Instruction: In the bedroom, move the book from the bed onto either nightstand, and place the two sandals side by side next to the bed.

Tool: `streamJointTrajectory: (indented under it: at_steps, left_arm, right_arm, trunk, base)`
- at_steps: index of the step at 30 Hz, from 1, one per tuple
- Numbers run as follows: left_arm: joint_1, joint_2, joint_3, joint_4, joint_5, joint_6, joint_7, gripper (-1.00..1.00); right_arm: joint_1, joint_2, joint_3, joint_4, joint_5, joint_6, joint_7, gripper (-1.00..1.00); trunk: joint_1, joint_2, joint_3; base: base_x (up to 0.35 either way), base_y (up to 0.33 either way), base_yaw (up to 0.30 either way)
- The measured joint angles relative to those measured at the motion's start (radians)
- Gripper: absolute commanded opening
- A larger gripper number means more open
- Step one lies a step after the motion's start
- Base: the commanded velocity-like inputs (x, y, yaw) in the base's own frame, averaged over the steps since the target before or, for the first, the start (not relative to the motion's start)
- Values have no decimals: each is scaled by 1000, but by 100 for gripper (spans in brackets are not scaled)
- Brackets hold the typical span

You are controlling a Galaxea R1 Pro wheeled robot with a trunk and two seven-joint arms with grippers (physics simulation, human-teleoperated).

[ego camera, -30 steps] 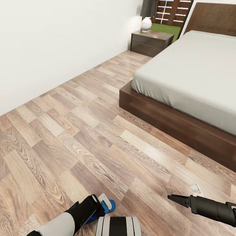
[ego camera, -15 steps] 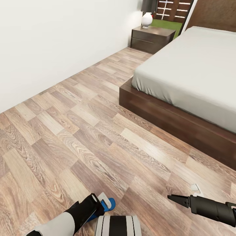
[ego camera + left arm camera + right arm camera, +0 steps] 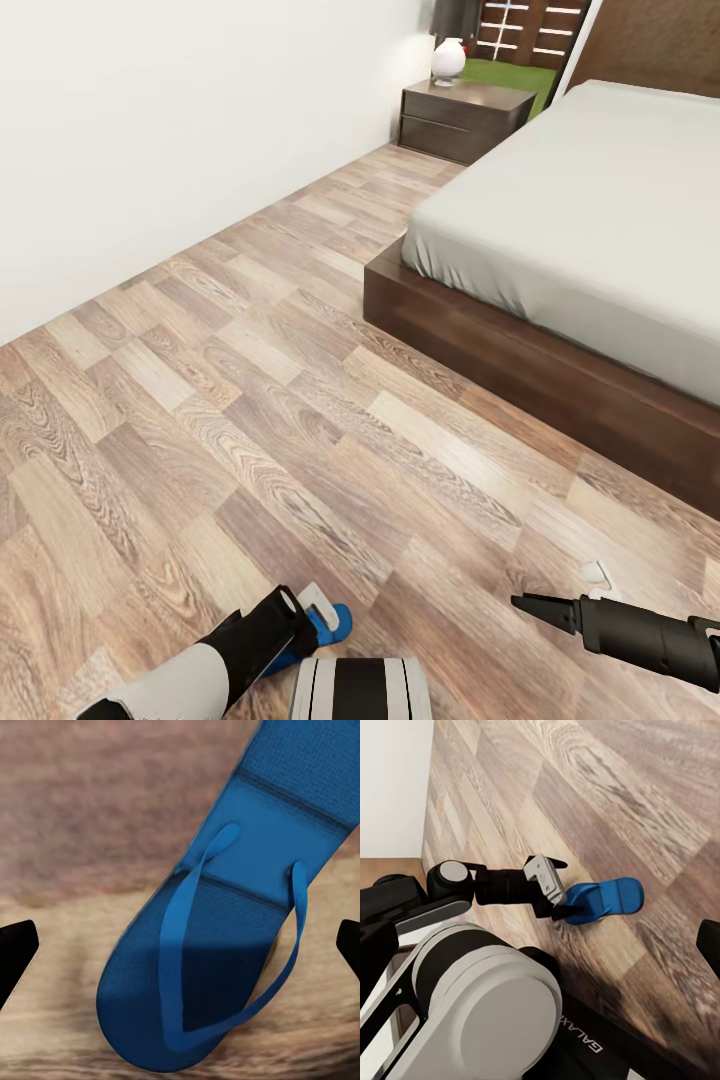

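One blue sandal [image 3: 217, 945] lies under the left pincer [image 3: 180, 952]. In the left wrist view the pincer's two dark fingertips [image 3: 15, 952] stand far apart, and the sandal lies strap-side up in the gap between them, touching neither. The right wrist view shows the same pincer [image 3: 556, 900] over one end of the sandal [image 3: 607, 898], which lies flat on the wood-plank floor [image 3: 607, 787] with the rest of its sole reaching out past the fingers. In the head view the sandal [image 3: 335, 625] peeps out blue from behind the left pincer [image 3: 318, 610], close in front of the robot's trunk [image 3: 360, 690].

The right pincer [image 3: 530, 606] hangs above bare floor [image 3: 250, 400], well apart from the sandal and holding nothing. One of its fingertips [image 3: 709, 945] sits at the far edge of the right wrist view, with none near the middle, so its jaws stand wide. The small white piece that shows just beyond it in the head view is a bracket on the pincer itself.

Further out, the bed [image 3: 500, 350] takes up the right side of the head view, its light-grey mattress [image 3: 580, 210] bare where it shows. Past the bed's far corner a dark-brown nightstand [image 3: 460, 120] stands against the white wall [image 3: 150, 120] with a white lamp base [image 3: 448, 60] on top. Behind it is a window [image 3: 520, 30] showing a slatted fence.
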Motion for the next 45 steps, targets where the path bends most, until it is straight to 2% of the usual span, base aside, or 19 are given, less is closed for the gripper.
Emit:
streamJointTrajectory:
  at_steps: [2, 9, 17, 25, 33, 45]
  left_arm:
    - [-1, 0, 0, 0, 0, 1, 0, 100]
    - [-4, 0, 0, 0, 0, 4, 20, 100]
    - [-5, 0, 0, 0, -4, 5, 35, 100]
    - [-7, -1, 3, 1, -77, 8, 33, 100]
    - [-8, -1, 3, -2, -98, 9, 33, 100]
    - [-8, -2, 5, -4, -103, 9, 31, 100]
  right_arm:
    - [0, 0, 0, 0, 0, 0, 0, 100]
    - [0, 0, 0, 0, 0, 0, 0, 100]
    - [0, 0, 1, 0, 0, 0, 1, 100]
    - [0, 0, 0, 0, 0, 0, 1, 100]
    - [0, 0, 0, 0, 0, 0, 2, 100]
    - [0, 0, 0, 0, 0, 0, 2, 100]
  trunk:
    - [0, 0, 0]
    - [3, -2, -27]
    - [3, -2, -27]
    - [3, -2, -27]
    - [3, -2, -27]
    - [3, -2, -27]
  base:
    - [0, 0, 0]
    - [0, 0, 0]
    - [0, 0, 0]
    - [0, 0, 0]
    - [0, 0, 0]
    - [0, 0, 0]
